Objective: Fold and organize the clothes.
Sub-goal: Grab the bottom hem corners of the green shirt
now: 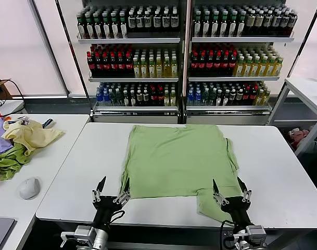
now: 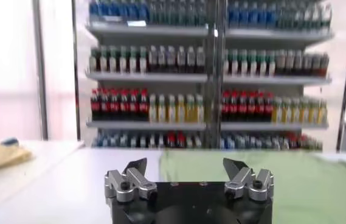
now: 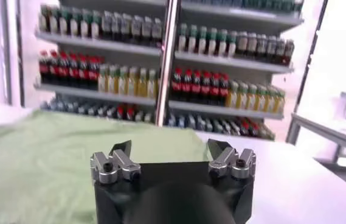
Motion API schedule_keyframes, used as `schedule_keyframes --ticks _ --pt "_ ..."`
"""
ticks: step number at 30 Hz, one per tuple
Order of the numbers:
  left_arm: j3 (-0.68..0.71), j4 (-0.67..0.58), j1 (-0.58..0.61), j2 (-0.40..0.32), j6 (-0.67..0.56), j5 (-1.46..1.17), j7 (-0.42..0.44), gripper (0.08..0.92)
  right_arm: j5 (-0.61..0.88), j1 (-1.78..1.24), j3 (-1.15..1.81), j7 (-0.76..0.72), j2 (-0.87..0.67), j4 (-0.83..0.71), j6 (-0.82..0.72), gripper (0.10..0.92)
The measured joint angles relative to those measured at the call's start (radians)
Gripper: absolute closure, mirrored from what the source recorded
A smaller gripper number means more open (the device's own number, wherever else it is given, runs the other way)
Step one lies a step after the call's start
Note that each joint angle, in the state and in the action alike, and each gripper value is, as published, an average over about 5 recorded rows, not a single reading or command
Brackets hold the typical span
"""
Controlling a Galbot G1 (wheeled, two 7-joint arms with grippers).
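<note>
The light green shirt lies spread flat on the white table, plain side up, with a loose flap hanging toward the front edge at its right corner. My left gripper hovers open at the table's front edge, just beside the shirt's near left corner. My right gripper stands open over the flap at the near right corner. Neither holds anything. In the left wrist view the left gripper faces the shirt; in the right wrist view the right gripper has the shirt spread ahead of it.
A heap of pale yellow, purple and darker green garments lies on the side table to the left, with a grey mouse near it. Shelves of bottles stand behind the table. Another white table is at the far right.
</note>
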Motion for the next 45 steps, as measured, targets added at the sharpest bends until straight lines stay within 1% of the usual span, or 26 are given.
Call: schedule_keyframes --ticks 11,19,22,24,27,35,45 --pt "0.040 0.092 -0.078 0.015 0.160 -0.001 -0.045 0.177 -0.056 -0.040 -0.022 0.032 0.027 -0.034 -0.045 0.203" --pt "0.069 0.157 -0.124 0.016 0.234 0.014 -0.080 0.177 -0.066 -0.038 -0.035 0.048 0.045 -0.079 -0.060 0.203" --pt "0.073 0.170 -0.136 0.019 0.248 0.012 -0.088 0.182 -0.057 -0.038 -0.038 0.054 0.048 -0.092 -0.063 0.223" --pt "0.076 0.173 -0.140 0.022 0.254 0.007 -0.092 0.199 -0.045 -0.039 -0.039 0.056 0.050 -0.098 -0.067 0.266" --pt "0.082 0.173 -0.141 0.025 0.260 -0.005 -0.093 0.267 -0.021 -0.039 -0.039 0.058 0.051 -0.105 -0.074 0.352" --pt "0.093 0.175 -0.144 0.028 0.261 -0.040 -0.094 0.500 0.043 -0.040 -0.040 0.057 0.050 -0.114 -0.093 0.570" --pt "0.092 0.173 -0.144 0.043 0.247 -0.079 -0.088 0.786 0.100 -0.040 -0.034 0.041 0.041 -0.101 -0.106 0.780"
